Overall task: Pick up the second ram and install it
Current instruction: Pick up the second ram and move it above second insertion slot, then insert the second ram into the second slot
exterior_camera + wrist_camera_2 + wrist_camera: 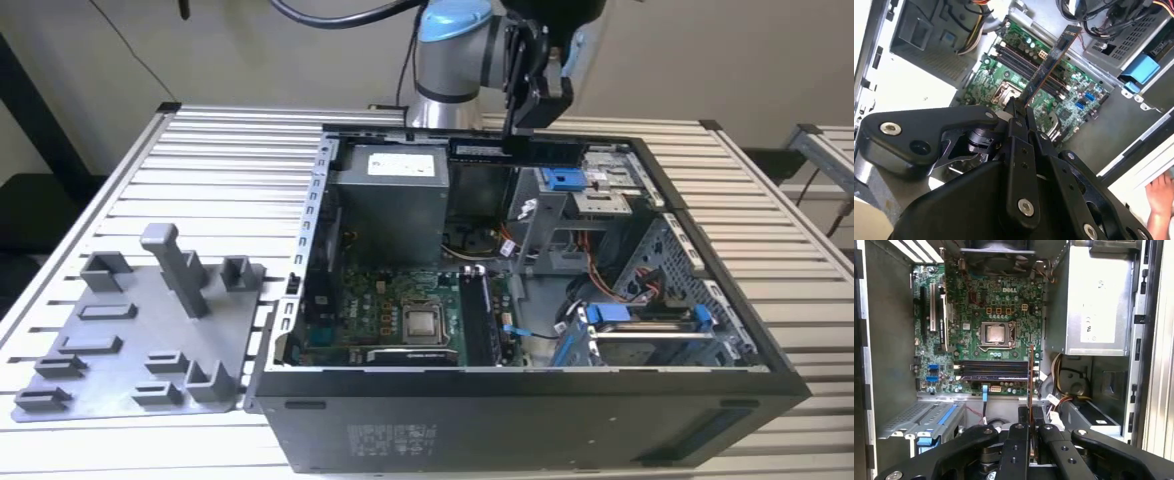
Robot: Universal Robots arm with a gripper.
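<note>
The slatted metal table (214, 150) bore an open computer case (534, 410), with a grey fixture plate (134, 350) just beside it. My gripper (525, 128) was clamped on the second ram (514, 151), holding it in the air over the case, well above the green motherboard (999, 315).

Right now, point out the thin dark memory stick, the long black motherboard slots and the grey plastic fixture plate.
Thin dark memory stick (1049, 65): second wrist view, middle of its face.
Long black motherboard slots (994, 370): first wrist view, mid-bank.
Grey plastic fixture plate (140, 335): exterior view, bare base.
</note>
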